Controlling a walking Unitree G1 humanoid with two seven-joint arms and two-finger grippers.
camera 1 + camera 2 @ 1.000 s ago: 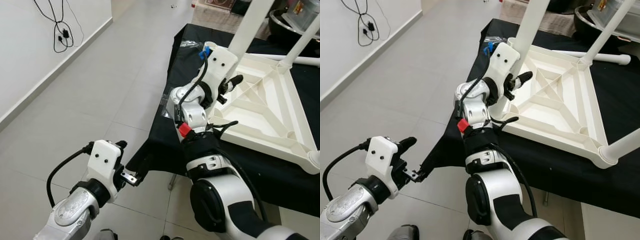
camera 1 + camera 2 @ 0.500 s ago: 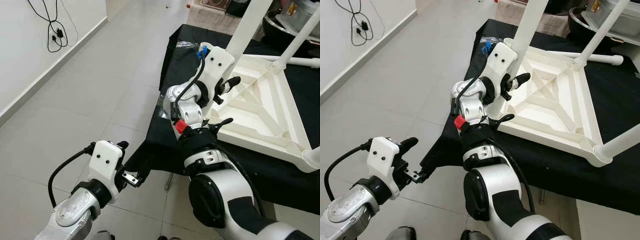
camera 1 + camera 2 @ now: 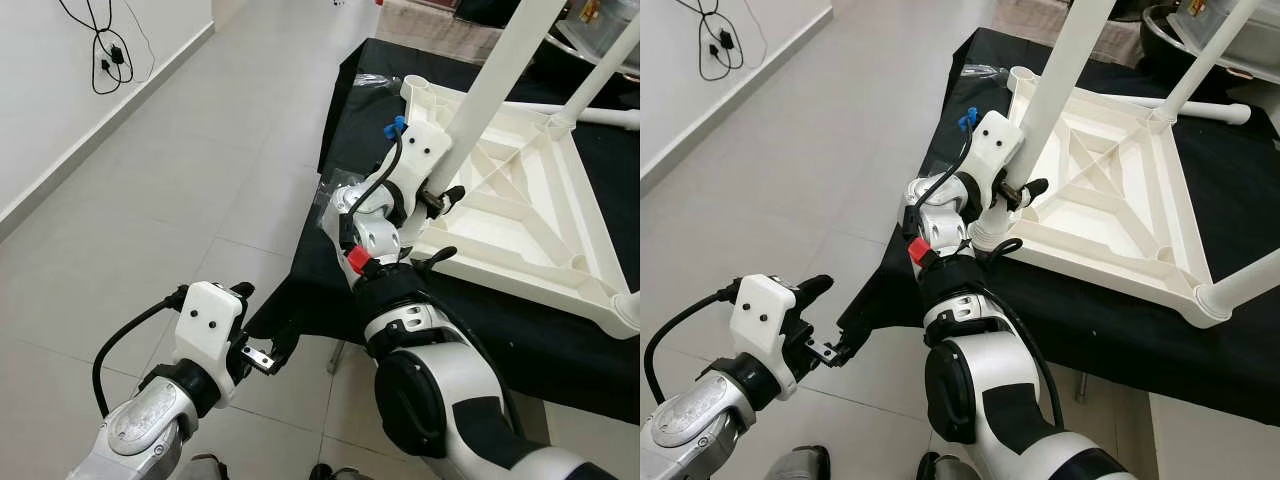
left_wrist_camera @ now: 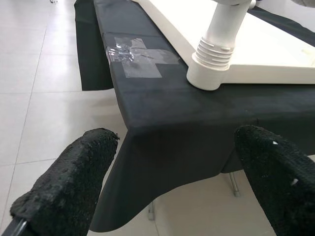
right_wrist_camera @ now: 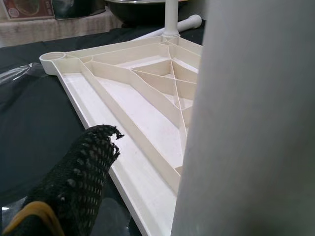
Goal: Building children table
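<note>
Against the upturned white table top (image 3: 520,210) on the black-draped counter (image 3: 560,345), the right gripper (image 3: 1015,190) clasps a standing leg (image 3: 490,85), while the left gripper (image 3: 262,352) hangs beside the counter, jaws apart.

the white plastic children's table top (image 3: 1110,215) lies upside down on a black cloth (image 3: 1120,330), its ribbed underside facing up, with raised ribs running from the corners to meet near the middle. one white round leg (image 3: 1055,95) stands tilted in the near corner socket (image 4: 212,73), its threaded collar seated there, and another leg (image 3: 1200,55) rises from the far corner, while a third leg (image 3: 1245,285) juts out from the corner at the right. a fourth leg (image 3: 1205,110) lies flat on the cloth beyond the far edge, and the corner socket (image 3: 1023,76) at the far left is open.
</note>
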